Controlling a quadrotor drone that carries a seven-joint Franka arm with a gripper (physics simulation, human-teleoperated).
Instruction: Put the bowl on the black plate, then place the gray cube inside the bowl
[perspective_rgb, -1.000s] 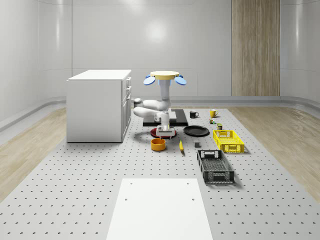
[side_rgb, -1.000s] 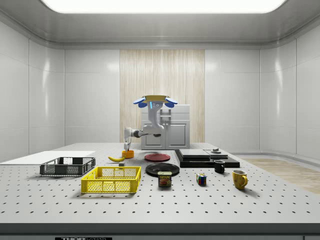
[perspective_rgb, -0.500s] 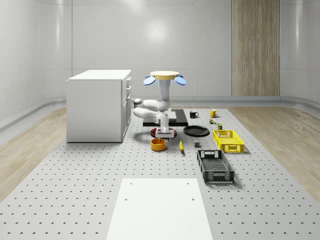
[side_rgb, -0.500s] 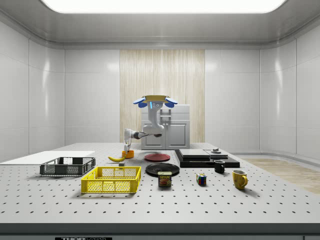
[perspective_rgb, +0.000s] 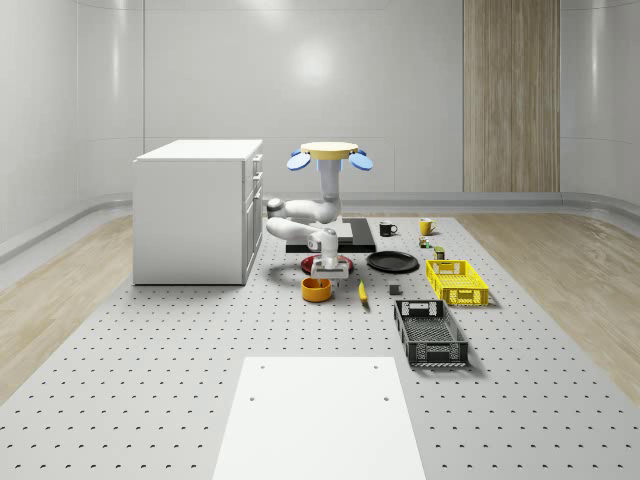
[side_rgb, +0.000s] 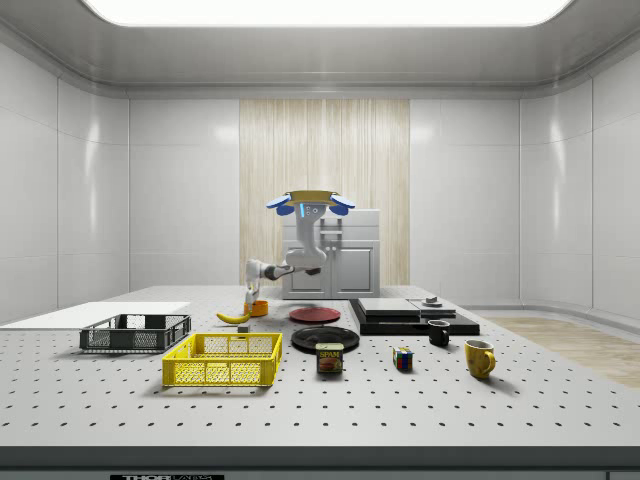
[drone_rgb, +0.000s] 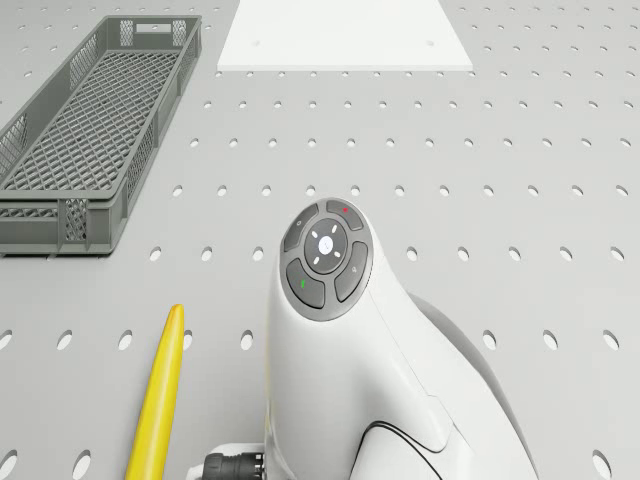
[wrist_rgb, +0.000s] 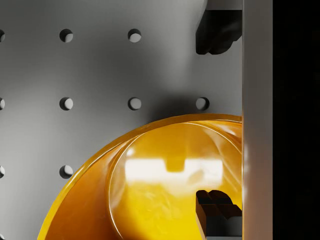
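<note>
The orange bowl (perspective_rgb: 316, 289) (side_rgb: 258, 308) (wrist_rgb: 160, 190) stands on the perforated table in front of a red plate (perspective_rgb: 312, 263). The drone (perspective_rgb: 330, 153) hovers behind it, over the table's far middle, with the arm bent down. My gripper (perspective_rgb: 325, 273) (side_rgb: 251, 299) (wrist_rgb: 218, 120) is open just above the bowl's rim; one fingertip (wrist_rgb: 217, 212) is over the inside and the other fingertip (wrist_rgb: 216, 32) is outside. The black plate (perspective_rgb: 392, 262) (side_rgb: 325, 338) lies to the whole-scene view's right of the red plate. The small gray cube (perspective_rgb: 395, 291) (side_rgb: 243, 329) sits beside a banana (perspective_rgb: 362, 291).
A dark mesh crate (perspective_rgb: 430, 332) (drone_rgb: 85, 130) and a yellow crate (perspective_rgb: 456, 281) stand at the whole-scene view's right. A white cabinet (perspective_rgb: 198, 210) is at the left, a white mat (perspective_rgb: 318, 415) in front. Mugs, a can and a puzzle cube stand at the back right.
The arm has reached forward and lower, bringing the gripper closer over the bowl's rim. The drone has held its place. The bowl, plate and cube have not moved.
</note>
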